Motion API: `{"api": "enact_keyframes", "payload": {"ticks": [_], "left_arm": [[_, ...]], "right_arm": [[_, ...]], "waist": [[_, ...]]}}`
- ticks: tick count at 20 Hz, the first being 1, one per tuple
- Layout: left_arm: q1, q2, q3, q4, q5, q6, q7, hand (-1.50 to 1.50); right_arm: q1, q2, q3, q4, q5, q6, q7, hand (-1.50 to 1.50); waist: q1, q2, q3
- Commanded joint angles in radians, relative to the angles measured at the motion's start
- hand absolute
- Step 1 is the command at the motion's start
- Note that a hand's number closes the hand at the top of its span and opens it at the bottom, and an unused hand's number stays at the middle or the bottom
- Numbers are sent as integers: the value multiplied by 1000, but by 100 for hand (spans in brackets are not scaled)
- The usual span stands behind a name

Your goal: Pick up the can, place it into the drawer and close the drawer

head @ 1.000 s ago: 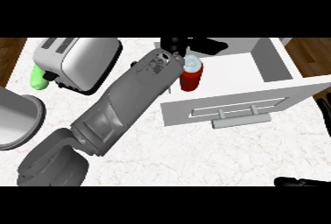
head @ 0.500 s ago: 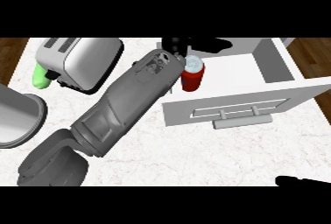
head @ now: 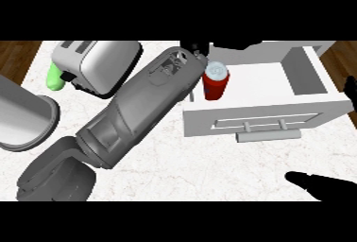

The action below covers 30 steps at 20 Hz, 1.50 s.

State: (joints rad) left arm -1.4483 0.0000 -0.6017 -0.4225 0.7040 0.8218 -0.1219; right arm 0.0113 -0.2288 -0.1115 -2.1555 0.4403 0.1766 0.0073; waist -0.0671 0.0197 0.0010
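The red can [head: 216, 84] with a silver top stands upright at the left end of the open white drawer [head: 307, 78], over its inner floor. My left forearm runs from the lower left up to the can. My left hand [head: 197, 48] is at the can's top, with dark fingers stretched out beyond it, clear of it, partly cut off by the view's upper edge. My right hand [head: 326, 186] rests open at the lower right corner, apart from the drawer's front and its handle [head: 265, 125].
A silver toaster [head: 97, 64] stands at the back left with a green object [head: 54, 77] beside it. A grey round vessel [head: 24, 118] sits at the left edge. A dark shape [head: 351, 90] shows at the right edge. Bare marble counter lies in front of the drawer.
The left hand and the can have shifted slightly right with the whole view, the can still over the drawer's left end. The right hand shows a little more in the lower right corner.
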Motion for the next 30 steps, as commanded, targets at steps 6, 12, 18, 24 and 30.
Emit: {"api": "enact_keyframes", "payload": {"ticks": [6, 12, 18, 24, 30], "left_arm": [[13, 0, -5, -40, 9, 22, 13, -150], [4, 55, 6, -91, -32, 4, 75, -150], [73, 121, 3, -181, -76, -6, 137, -150], [143, 285, -20, -365, -102, -44, 254, -150], [105, 275, -58, -469, -142, 36, 397, -150]], "right_arm": [[-68, -21, 201, 150, 412, -90, 6, -150], [-123, -20, 226, 315, 578, -145, 42, -150], [-224, 65, 200, 613, 601, -346, -57, -150], [-283, 72, 141, 819, 624, -461, -97, -150], [-414, 88, 116, 1044, 690, -559, -112, -150]], "waist": [[51, -11, -1], [80, -23, -1], [86, -21, 0], [110, -24, -1], [116, -22, 1]]}}
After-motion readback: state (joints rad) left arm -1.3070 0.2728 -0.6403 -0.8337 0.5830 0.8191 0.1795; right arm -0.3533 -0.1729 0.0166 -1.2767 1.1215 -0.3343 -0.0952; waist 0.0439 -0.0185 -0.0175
